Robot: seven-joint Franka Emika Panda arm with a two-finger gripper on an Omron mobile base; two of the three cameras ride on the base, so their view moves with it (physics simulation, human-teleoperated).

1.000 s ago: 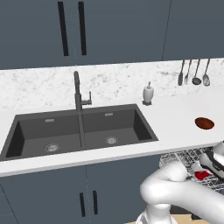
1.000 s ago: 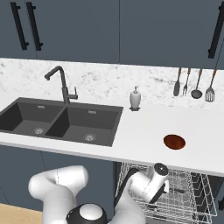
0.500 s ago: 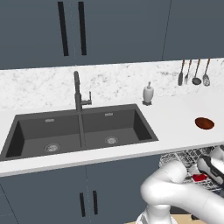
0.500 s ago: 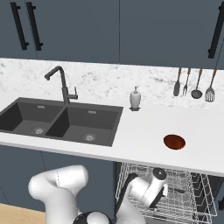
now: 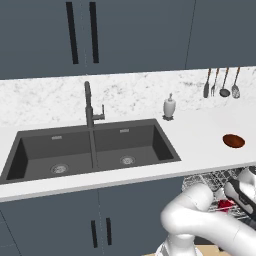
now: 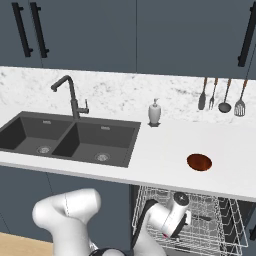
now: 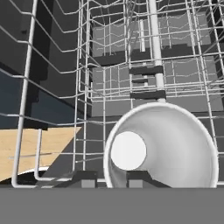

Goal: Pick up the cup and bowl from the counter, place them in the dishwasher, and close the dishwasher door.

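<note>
Cup [image 7: 162, 146]: white inside, red outside [image 5: 226, 204]. Bowl [image 6: 199, 162] at my one o'clock: reddish-brown. Counter [image 6: 165, 150]: white, grey marbling. Rack [image 6: 210, 220]: silvery wire. Sink [image 5: 90, 150]: dark grey. Cabinets [image 5: 130, 35]: blue-grey, black handles.

White soap bottle [image 6: 154, 112] beside the faucet [image 6: 70, 95] (four utensils [image 6: 220, 96] on the backsplash)

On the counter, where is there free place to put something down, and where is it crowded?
Free: the counter between the sink and the bowl, in front of the soap bottle. Also the strip before the sink. Crowded: the dishwasher rack, where the arm and the cup sit.
</note>
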